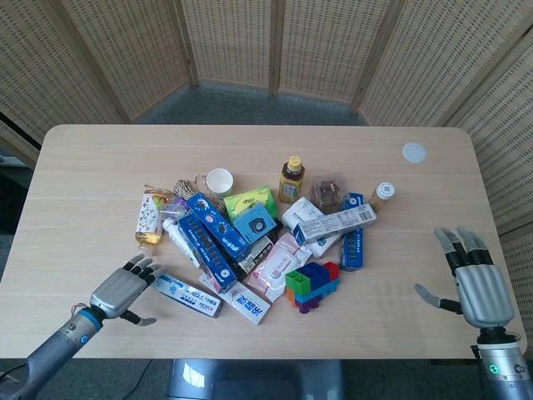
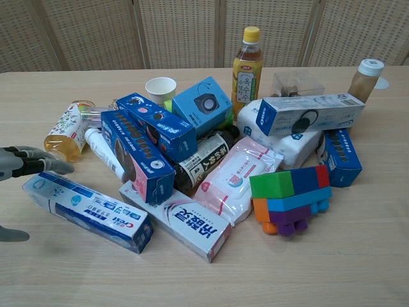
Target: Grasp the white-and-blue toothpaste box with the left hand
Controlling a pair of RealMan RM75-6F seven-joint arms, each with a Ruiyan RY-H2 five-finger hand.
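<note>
Here the left hand [image 1: 119, 288] spreads empty fingers at nine o'clock of the white-and-blue toothpaste box [image 2: 87, 211]; its label's writing is unreadable. Right hand [image 1: 476, 282] open-fingered, empty.

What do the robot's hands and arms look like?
Both the left hand and right hand are silver-grey metal with black-jointed fingers. Each wrist has a dark band with a small glowing teal ring, and the arms are smooth grey tubes.

Wicker screens [image 1: 275, 42], wooden table [image 1: 250, 146], grey floor [image 1: 250, 104]
</note>
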